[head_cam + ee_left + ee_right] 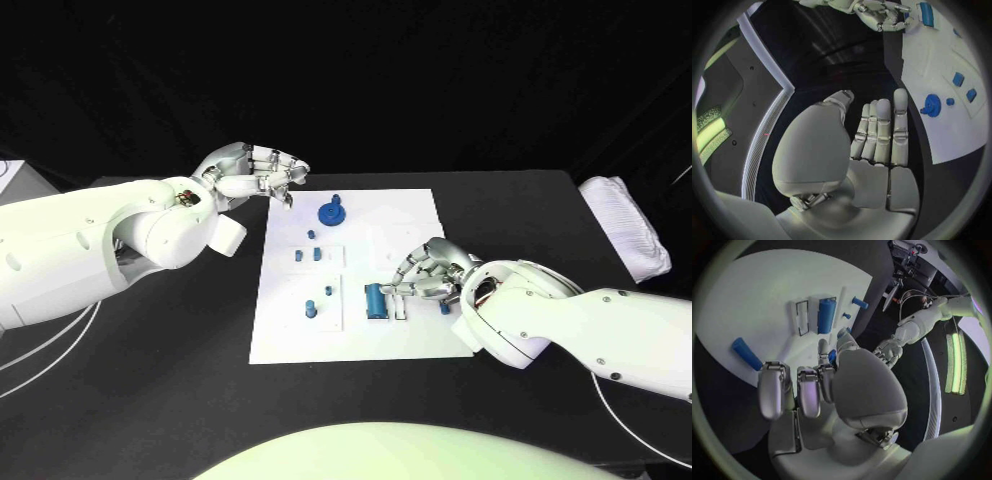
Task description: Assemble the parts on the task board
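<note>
Both hands empty: left hand (260,172) flat, right hand (430,270) curled.

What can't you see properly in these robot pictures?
- Head view: what the right hand touches beside the long blue part; its own fingers cover the spot.
- Right wrist view: whether that hand holds the small blue piece showing between its fingers; the palm hides it.
- Head view: the shapes of the small blue parts on the task board; too small.
- Left wrist view: the board's far end; cut off by the circle's rim.
</note>
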You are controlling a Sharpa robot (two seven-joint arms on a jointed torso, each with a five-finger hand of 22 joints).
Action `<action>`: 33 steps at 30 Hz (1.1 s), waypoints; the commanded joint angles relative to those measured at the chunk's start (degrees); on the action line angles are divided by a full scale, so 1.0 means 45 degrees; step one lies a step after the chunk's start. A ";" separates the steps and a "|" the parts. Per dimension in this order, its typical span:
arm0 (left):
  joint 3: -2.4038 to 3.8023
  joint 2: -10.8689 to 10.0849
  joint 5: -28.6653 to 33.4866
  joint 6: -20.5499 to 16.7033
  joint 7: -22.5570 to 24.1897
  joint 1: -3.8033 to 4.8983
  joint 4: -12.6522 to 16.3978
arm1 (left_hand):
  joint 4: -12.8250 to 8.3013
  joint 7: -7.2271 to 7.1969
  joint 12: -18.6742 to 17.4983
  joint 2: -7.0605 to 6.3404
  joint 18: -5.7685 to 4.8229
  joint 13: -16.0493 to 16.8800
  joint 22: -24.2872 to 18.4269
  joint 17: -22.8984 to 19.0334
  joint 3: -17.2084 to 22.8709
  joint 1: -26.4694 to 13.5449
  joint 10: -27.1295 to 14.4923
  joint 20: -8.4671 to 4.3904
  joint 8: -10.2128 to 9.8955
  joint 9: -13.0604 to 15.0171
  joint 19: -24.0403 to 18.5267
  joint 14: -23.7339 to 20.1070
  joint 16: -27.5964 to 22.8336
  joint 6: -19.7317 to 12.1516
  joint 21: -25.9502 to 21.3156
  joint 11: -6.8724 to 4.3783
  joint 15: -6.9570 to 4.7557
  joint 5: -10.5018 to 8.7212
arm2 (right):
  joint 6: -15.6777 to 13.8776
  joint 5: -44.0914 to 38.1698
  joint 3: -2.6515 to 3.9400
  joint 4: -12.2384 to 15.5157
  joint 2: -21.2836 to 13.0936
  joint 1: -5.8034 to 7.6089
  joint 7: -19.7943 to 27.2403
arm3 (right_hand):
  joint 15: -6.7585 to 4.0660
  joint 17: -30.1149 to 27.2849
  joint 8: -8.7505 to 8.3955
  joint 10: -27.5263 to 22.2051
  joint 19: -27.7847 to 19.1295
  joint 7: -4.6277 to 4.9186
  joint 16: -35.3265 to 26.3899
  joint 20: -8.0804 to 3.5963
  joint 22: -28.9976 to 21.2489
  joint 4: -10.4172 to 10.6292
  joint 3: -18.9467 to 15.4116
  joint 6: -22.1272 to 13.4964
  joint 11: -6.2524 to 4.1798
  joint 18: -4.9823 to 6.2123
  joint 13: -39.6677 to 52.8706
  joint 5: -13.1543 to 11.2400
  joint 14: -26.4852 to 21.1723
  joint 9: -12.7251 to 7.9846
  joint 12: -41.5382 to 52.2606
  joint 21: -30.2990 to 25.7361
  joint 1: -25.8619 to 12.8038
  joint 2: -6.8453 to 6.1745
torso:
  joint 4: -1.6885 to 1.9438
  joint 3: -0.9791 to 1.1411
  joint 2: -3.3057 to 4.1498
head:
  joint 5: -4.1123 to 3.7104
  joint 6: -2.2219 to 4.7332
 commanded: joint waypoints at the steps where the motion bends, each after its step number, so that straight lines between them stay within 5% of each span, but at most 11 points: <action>1: 0.0007 0.0038 0.0062 0.0198 0.0157 0.0007 0.0014 | -0.0034 -0.0004 -0.0069 0.0078 0.0171 0.0017 -0.0014 0.0011 0.0030 0.0005 -0.0044 0.0000 0.0063 0.0015 0.0100 0.0098 -0.0058 -0.0026 -0.0055 0.0027 0.0026 -0.0039 | -0.0366 -0.0316 0.0006 0.0237 -0.0377 0.0010 0.2265 | -0.0004 0.3140 -0.0177 0.0353 0.0686 0.0049 0.0001 -0.0037 0.1934 -0.0065 0.0333 -0.0139 0.0010 -0.0161 0.2148 0.0050 0.1304 -0.0113 0.0035 -0.0006 0.0405 -0.0027 | 0.0005 -0.0012 -0.0007 | -0.0060 0.0024; 12: 0.0007 0.0053 0.0234 0.0246 0.0544 0.0006 0.0100 | 0.0009 0.0003 -0.0064 -0.0017 0.0163 0.0042 -0.0033 0.0032 -0.0078 -0.0097 0.0008 0.0009 0.0065 0.0020 0.0079 0.0057 -0.0110 -0.0036 -0.0104 0.0029 0.0038 -0.0068 | -0.0037 -0.0693 0.0019 0.0715 -0.2729 0.0204 0.2584 | 0.0159 0.3183 -0.0703 0.0360 0.0708 0.0291 0.0021 0.0083 0.2004 0.0119 0.0795 -0.0435 0.0210 -0.0183 0.2177 0.0011 0.1313 -0.0455 0.0056 0.0061 0.0511 -0.0343 | -0.0015 -0.0024 -0.0012 | -0.0323 0.0110; 20: 0.0007 0.0033 0.0284 0.0230 0.0733 0.0004 0.0231 | 0.0017 -0.0009 -0.0047 -0.0102 0.0162 0.0084 -0.0076 0.0064 -0.0284 -0.0306 0.0103 0.0022 0.0072 0.0027 0.0026 0.0008 -0.0176 -0.0034 -0.0200 0.0009 0.0039 -0.0149 | -0.0189 -0.2117 -0.0020 0.0718 -0.3524 -0.0227 0.1190 | 0.0182 0.3201 -0.0848 0.0422 0.0741 0.0277 0.0030 0.0132 0.2081 0.0345 0.1042 -0.0196 0.0212 -0.0202 0.2230 0.0147 0.1317 -0.0613 0.0135 0.0164 0.0379 -0.0411 | -0.0034 0.0011 0.0003 | -0.0382 0.0074; 22: 0.0007 0.0017 0.0288 0.0227 0.0766 0.0003 0.0254 | 0.0016 -0.0020 -0.0033 -0.0071 0.0169 0.0120 -0.0157 0.0077 -0.0406 -0.0377 0.0257 0.0020 0.0083 0.0035 -0.0053 0.0009 -0.0258 -0.0016 -0.0348 -0.0020 0.0019 -0.0356 | -0.0310 -0.2355 -0.0029 0.0720 -0.3545 -0.0406 0.0758 | 0.0161 0.3200 -0.0870 0.0430 0.0743 0.0251 0.0029 0.0125 0.2087 0.0426 0.1119 -0.0076 0.0188 -0.0200 0.2231 0.0273 0.1317 -0.0658 0.0136 0.0164 0.0318 -0.0475 | -0.0024 0.0014 0.0015 | -0.0416 0.0082; 24: 0.0007 0.0003 0.0290 0.0211 0.0796 0.0003 0.0271 | 0.0023 -0.0056 -0.0122 0.0070 0.0179 0.0187 -0.0456 0.0011 -0.0760 -0.0494 0.0727 0.0001 0.0095 0.0056 -0.0132 0.0041 -0.0721 0.0003 -0.0789 -0.0096 -0.0035 -0.1490 | -0.0460 -0.2559 -0.0034 0.0684 -0.3491 -0.0549 0.0380 | 0.0155 0.3185 -0.0892 0.0425 0.0739 0.0243 0.0022 0.0121 0.2079 0.0520 0.1129 -0.0005 0.0181 -0.0195 0.2220 0.0280 0.1313 -0.0692 0.0115 0.0144 0.0175 -0.0560 | -0.0037 0.0020 0.0024 | -0.0453 0.0081; 28: 0.0007 -0.0007 0.0288 0.0202 0.0833 0.0002 0.0277 | 0.0022 -0.0068 -0.0732 0.0403 0.0176 0.0243 -0.1336 -0.0222 -0.1639 -0.0403 0.1213 0.0036 0.0097 0.0091 -0.0108 0.0241 -0.2211 0.0011 -0.1922 -0.0111 -0.0030 -0.2497 | -0.0586 -0.2873 -0.0039 0.0537 -0.3287 -0.0685 -0.0200 | 0.0142 0.3164 -0.0910 0.0417 0.0731 0.0221 0.0011 0.0112 0.2069 0.0581 0.1134 0.0134 0.0167 -0.0188 0.2201 0.0093 0.1308 -0.0740 0.0080 0.0109 -0.0133 -0.0716 | -0.0022 0.0010 0.0008 | -0.0450 0.0059; 33: 0.0007 -0.0016 0.0255 0.0275 0.0825 0.0002 0.0286 | 0.0035 -0.0057 -0.2790 0.1008 0.0160 0.0040 -0.3045 -0.0540 -0.2937 0.0083 0.2173 0.0203 0.0078 0.0114 0.0151 0.0796 -0.5519 0.0113 -0.3915 -0.0066 0.0087 -0.2625 | -0.0611 -0.3073 -0.0043 0.0304 -0.2931 -0.0776 -0.0613 | 0.0135 0.3118 -0.0913 0.0382 0.0712 0.0209 -0.0012 0.0106 0.2034 0.0587 0.1140 0.0183 0.0159 -0.0174 0.2155 -0.0008 0.1298 -0.0755 0.0003 0.0041 -0.0276 -0.0752 | 0.0012 -0.0013 0.0025 | -0.0492 0.0048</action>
